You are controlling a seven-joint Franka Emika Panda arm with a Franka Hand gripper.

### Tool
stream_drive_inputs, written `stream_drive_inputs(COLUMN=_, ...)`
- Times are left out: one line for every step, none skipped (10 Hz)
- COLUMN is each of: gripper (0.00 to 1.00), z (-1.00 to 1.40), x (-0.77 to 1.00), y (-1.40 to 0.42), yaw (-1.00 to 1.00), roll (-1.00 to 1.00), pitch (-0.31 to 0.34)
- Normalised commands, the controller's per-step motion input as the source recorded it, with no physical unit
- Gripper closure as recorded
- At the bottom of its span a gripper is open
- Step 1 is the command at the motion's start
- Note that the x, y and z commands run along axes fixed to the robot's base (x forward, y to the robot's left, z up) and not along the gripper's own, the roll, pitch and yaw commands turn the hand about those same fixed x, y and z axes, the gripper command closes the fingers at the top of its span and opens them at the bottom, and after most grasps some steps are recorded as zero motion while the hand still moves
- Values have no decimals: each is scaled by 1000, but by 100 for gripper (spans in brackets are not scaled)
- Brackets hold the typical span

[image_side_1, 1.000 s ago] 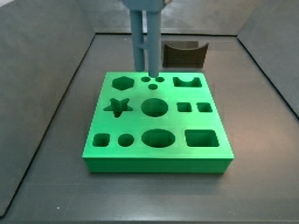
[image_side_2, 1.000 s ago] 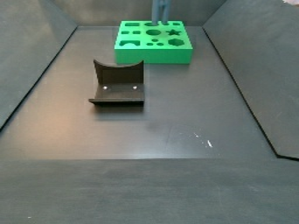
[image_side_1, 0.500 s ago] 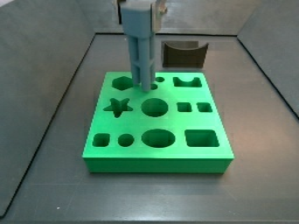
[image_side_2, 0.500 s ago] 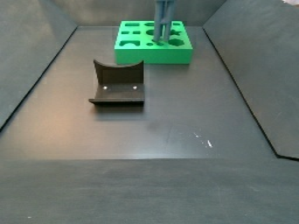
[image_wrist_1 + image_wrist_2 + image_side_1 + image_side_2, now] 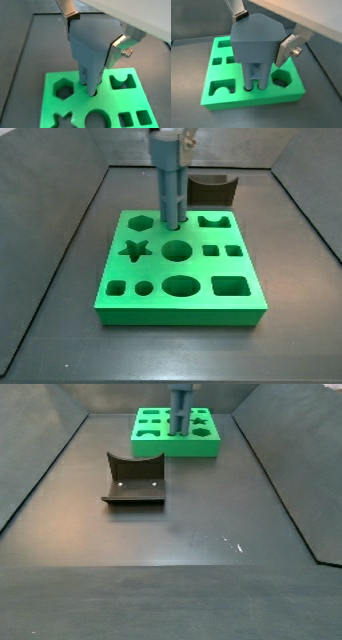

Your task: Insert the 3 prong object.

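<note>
The 3 prong object (image 5: pixel 168 188) is a pale blue-grey bar, held upright in my gripper (image 5: pixel 95 37). Silver fingers (image 5: pixel 121 46) press its wide head from both sides in both wrist views; the gripper also shows in the other wrist view (image 5: pixel 263 35). Its thin prongs (image 5: pixel 90 87) reach the top face of the green block (image 5: pixel 201 268) at the small round holes, between the hexagon hole (image 5: pixel 63 89) and the U-shaped hole (image 5: pixel 121 81). How deep the prongs sit cannot be told. In a side view the object (image 5: pixel 181 409) stands over the block (image 5: pixel 174 446).
The dark fixture (image 5: pixel 134 479) with a U notch stands on the grey floor apart from the block; it also shows behind the block (image 5: pixel 210 190). Grey walls enclose the floor. The green block (image 5: pixel 251 97) has several other shaped holes.
The gripper has brought the 3 prong object down and slightly back over the block. Its prong end has dropped from above the block to the small holes.
</note>
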Motion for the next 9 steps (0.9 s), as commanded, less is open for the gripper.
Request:
stream_drive_inputs(gripper=100, z=-266, x=0, y=37, yaw=0, roll=96, pitch=14)
stream_drive_inputs(gripper=100, z=-334, x=-11, y=-66, yaw=157, roll=-40, pitch=0)
stream_drive_inputs(gripper=100, z=-403, x=0, y=-63, yaw=394, roll=0, pitch=9)
stream_drive_inputs(gripper=100, z=-651, x=0, y=0, yaw=266, roll=277, pitch=3)
stream_drive_inputs(gripper=100, z=-454, x=0, y=0, yaw=277, roll=379, pitch=51)
stream_drive_inputs(gripper=100, z=-497, x=0, y=0, yaw=246, roll=363, pitch=40)
stream_drive_inputs(gripper=100, z=-534, x=126, y=0, yaw=191, roll=267, pitch=66)
stream_drive_inputs(gripper=100, z=0, x=0, y=146, yaw=-83, roll=-114, pitch=0)
stream_drive_inputs(gripper=100, z=0, x=0, y=9, yaw=0, roll=-24, pitch=0)
